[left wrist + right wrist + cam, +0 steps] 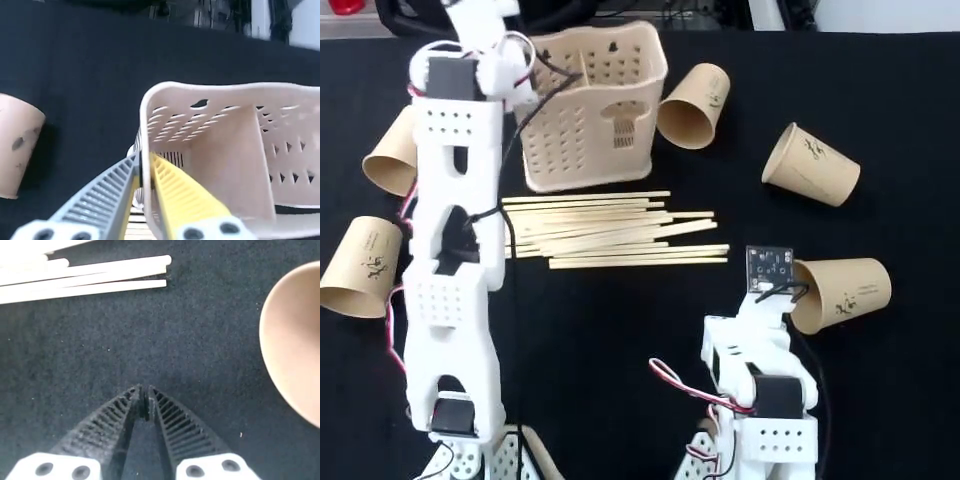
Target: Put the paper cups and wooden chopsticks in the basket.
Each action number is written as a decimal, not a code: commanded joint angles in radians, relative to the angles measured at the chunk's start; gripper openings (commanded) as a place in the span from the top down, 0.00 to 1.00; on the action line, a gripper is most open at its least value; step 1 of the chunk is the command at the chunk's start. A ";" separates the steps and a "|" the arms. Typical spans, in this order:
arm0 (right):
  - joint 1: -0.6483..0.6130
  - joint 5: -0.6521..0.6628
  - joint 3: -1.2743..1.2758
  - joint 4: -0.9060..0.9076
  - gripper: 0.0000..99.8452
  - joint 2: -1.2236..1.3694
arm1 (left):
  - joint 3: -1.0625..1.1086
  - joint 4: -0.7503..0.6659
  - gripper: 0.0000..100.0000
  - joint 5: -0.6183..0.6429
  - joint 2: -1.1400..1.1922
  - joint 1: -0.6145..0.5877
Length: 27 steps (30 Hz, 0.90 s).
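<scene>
**Left pincer [144, 165] clamped on beige perforated plastic basket [225, 150]**

It pinches the basket's rim, with 1 finger inside the wall and 1 outside. The right pincer [144, 401] is pressed together on nothing, above the black table [200, 340]. A tan paper cup [295, 340] lies on its side just beside it, and pale wooden chopsticks [85, 277] lie ahead of its tips. All 5 cups lie outside the basket.

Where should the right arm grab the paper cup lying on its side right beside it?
Take the paper cup by its rim. It lies on its side with the open mouth facing the right gripper, so come from the mouth side, with one finger inside the wall and one outside. Gripped across, the round body would likely roll. The gripper is shut, so it must open first.
</scene>
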 commanded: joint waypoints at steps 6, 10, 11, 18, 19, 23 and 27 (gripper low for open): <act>0.008 0.002 -0.005 0.005 0.98 -0.048 | -0.065 0.006 0.97 -0.005 0.112 -0.033; 0.008 0.002 -0.005 0.005 0.98 -0.048 | -0.068 0.028 0.97 -0.011 0.112 -0.027; 0.008 0.002 -0.005 0.005 0.98 -0.048 | -0.081 0.043 0.97 -0.012 0.112 -0.024; 0.008 0.002 -0.005 0.005 0.98 -0.050 | -0.220 0.169 0.77 -0.008 0.121 -0.028; 0.006 0.002 -0.005 0.005 0.98 -0.050 | -0.226 0.175 0.74 -0.006 0.121 -0.030; 0.006 0.002 -0.005 0.005 0.98 -0.050 | -0.213 0.178 0.69 0.029 0.112 -0.031; 0.006 0.002 -0.005 0.005 0.98 -0.050 | -0.248 0.178 0.66 0.118 0.112 -0.033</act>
